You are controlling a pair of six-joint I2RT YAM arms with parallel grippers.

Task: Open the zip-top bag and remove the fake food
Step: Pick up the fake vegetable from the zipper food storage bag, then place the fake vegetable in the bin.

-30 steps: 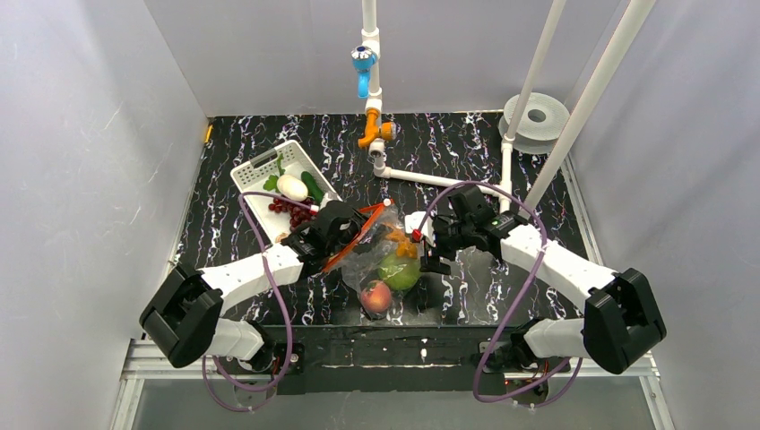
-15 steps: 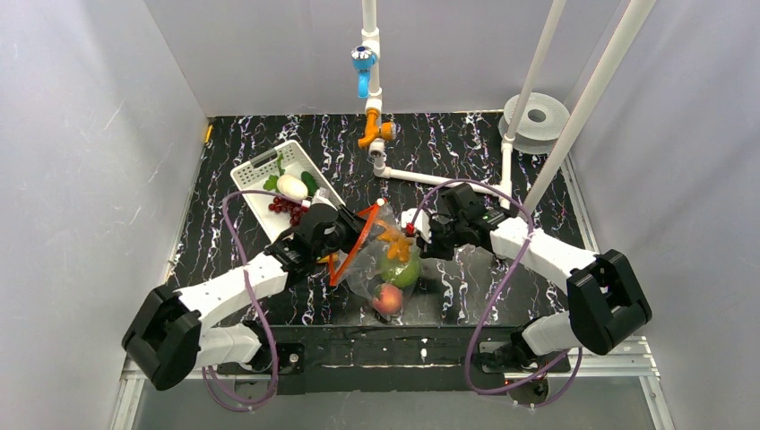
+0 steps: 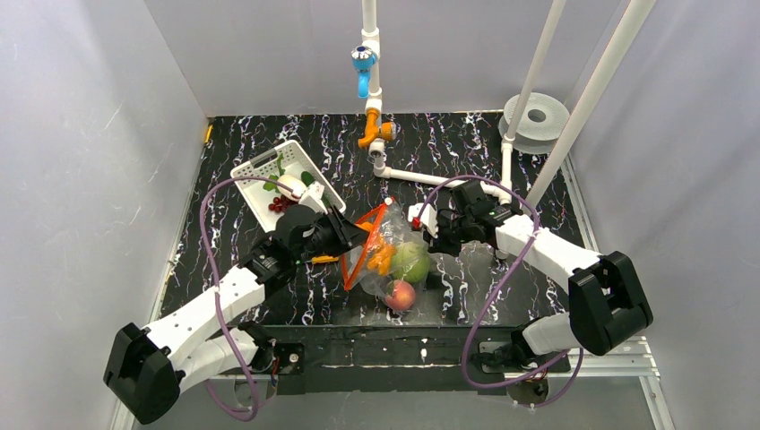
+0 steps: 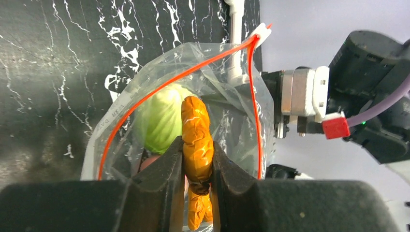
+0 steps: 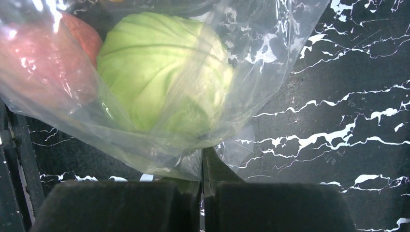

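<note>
Clear crinkly plastic makes up the zip-top bag [image 3: 381,282], which we find lying on the black marbled table [image 3: 466,143] with its orange-red zip strip [image 4: 256,108] parted into a wide loop. At that mouth the left jaws are clamped on the orange piece [image 4: 196,130]. Both pads [image 4: 159,179] press against its sides and the piece stands up between them. We cannot tell whether it lies within the bag's strip or just outside it. Deeper inside the bag we record the green round vegetable [image 5: 162,72]. Past it, toward the bag's closed end, is the pink-red peach [image 3: 400,294], and the two lie close together. The right jaws stand at the side of the bag opposite the left jaws. The right wrist view shows them drawn fully together with a fold of the bag's film pinched between them, directly under the green round vegetable, and no gap shows beyond the film itself. Off the bag's mouth end, on the left jaws' side and apart from the bag, sits the white slotted basket [image 3: 254,167]. It holds the white egg-shaped piece [image 3: 289,186], the dark green cucumber [image 3: 307,178] and the dark red grape bunch [image 3: 280,204], and all three lie outside the bag.
</note>
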